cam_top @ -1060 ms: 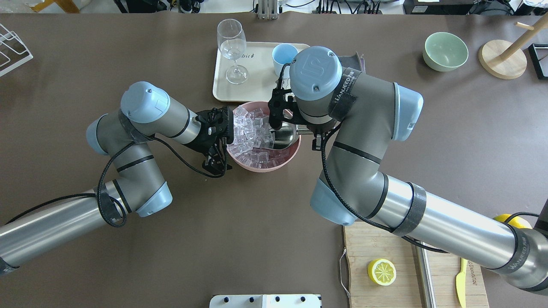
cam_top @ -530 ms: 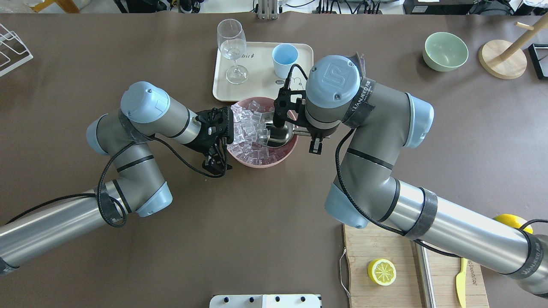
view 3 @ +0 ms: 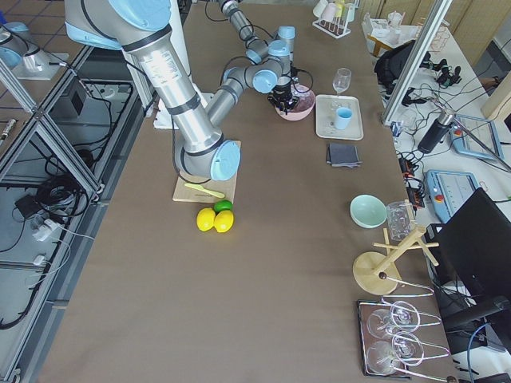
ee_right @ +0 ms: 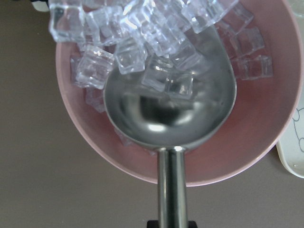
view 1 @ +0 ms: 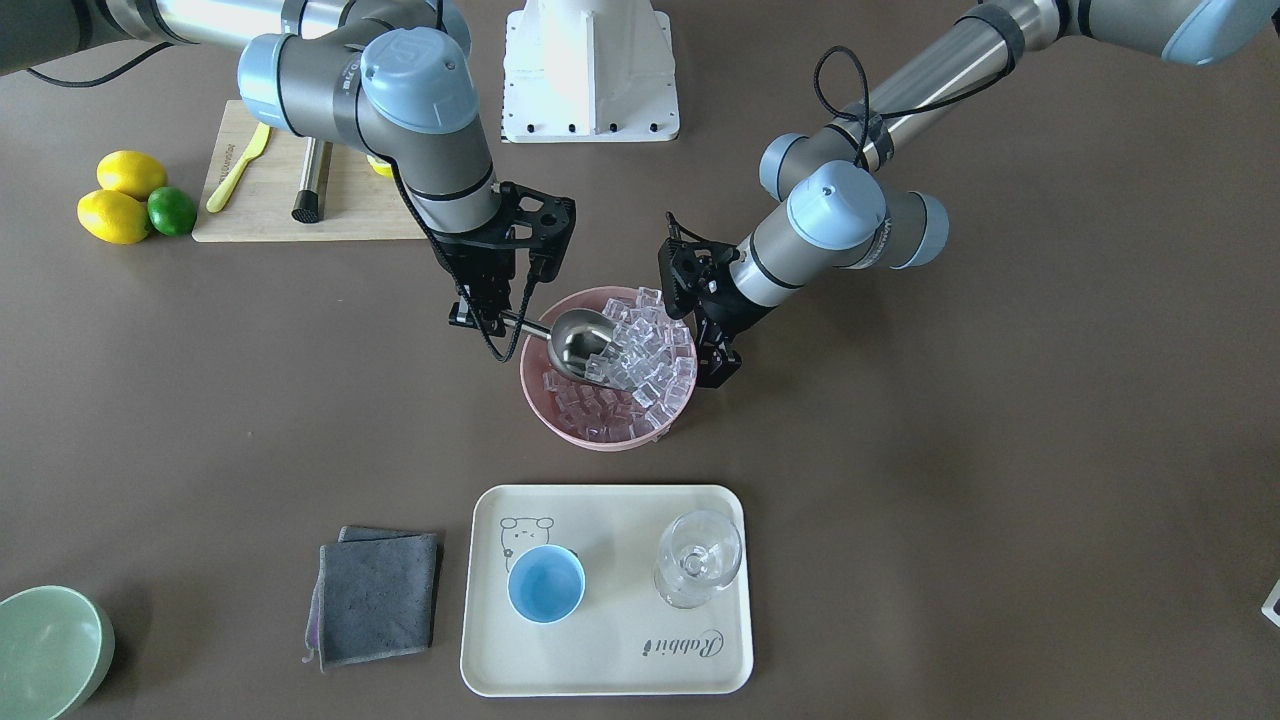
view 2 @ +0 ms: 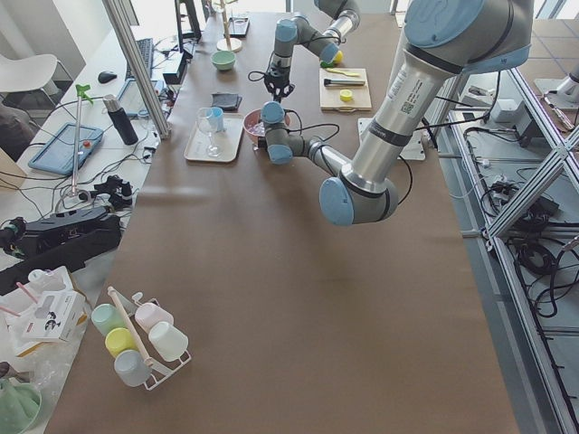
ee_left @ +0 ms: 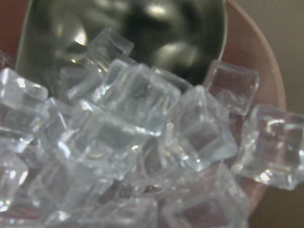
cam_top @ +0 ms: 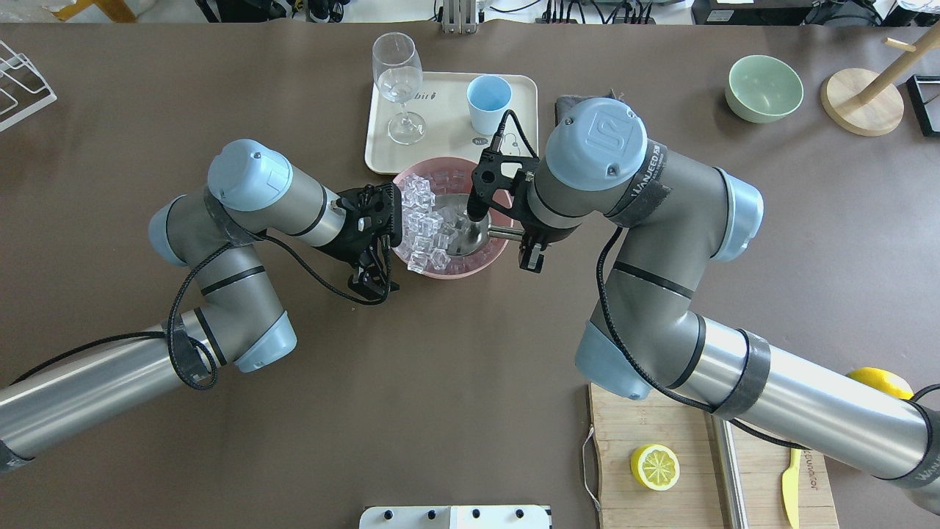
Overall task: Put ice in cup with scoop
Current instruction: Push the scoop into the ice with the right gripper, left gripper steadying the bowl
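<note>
The pink bowl of ice stands mid-table, the cubes heaped against its side by my left gripper. My right gripper is shut on the handle of the silver scoop. The trough lies inside the bowl, with its mouth against the heap. In the right wrist view the scoop is mostly bare, with a few cubes of ice at its lip. My left gripper is at the bowl's left rim; I cannot tell whether it grips it. The light-blue cup stands empty on the cream tray.
A stemmed glass shares the tray. A grey cloth lies beside the tray and a green bowl stands further out. A cutting board holds a steel cylinder and a yellow knife. Lemons and a lime lie beside the board.
My right arm has drawn back to the right, and the scoop has slid left toward the heap. The bowl has shifted toward the tray, and ice is heaped further left. My left arm is still.
</note>
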Available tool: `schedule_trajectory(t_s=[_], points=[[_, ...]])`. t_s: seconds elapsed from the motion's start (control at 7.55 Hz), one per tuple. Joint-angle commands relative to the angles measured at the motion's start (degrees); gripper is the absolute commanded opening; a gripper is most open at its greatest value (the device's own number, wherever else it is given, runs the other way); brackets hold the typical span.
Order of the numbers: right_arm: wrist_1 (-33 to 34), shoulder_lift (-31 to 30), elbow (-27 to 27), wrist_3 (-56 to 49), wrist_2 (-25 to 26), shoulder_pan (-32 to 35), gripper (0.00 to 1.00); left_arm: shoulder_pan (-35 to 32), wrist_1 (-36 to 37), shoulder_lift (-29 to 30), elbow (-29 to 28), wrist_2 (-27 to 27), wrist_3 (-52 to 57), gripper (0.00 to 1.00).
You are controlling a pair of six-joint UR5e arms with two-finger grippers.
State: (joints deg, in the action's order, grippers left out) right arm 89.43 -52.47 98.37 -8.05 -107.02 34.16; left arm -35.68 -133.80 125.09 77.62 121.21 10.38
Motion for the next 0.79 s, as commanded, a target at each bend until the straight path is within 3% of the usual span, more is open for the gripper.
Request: schedule_trajectory(t_s=[0.0, 0.13, 0.66], points=[[-2.1, -3.4, 4.2, 3.5, -0.5, 0.0, 0.0, 0.0, 0.0, 0.1, 0.0, 0.0, 0.0, 0.99], [-6.3, -5.4, 4.3, 5.5, -0.5, 0.0, 0.0, 0.0, 0.0, 0.0, 0.0, 0.0, 0.0, 0.99], [-7.1, -6.9, 5.2, 9.7, -5.4, 2.7, 0.0, 0.0, 0.0, 0.0, 0.0, 0.0, 0.0, 0.99]])
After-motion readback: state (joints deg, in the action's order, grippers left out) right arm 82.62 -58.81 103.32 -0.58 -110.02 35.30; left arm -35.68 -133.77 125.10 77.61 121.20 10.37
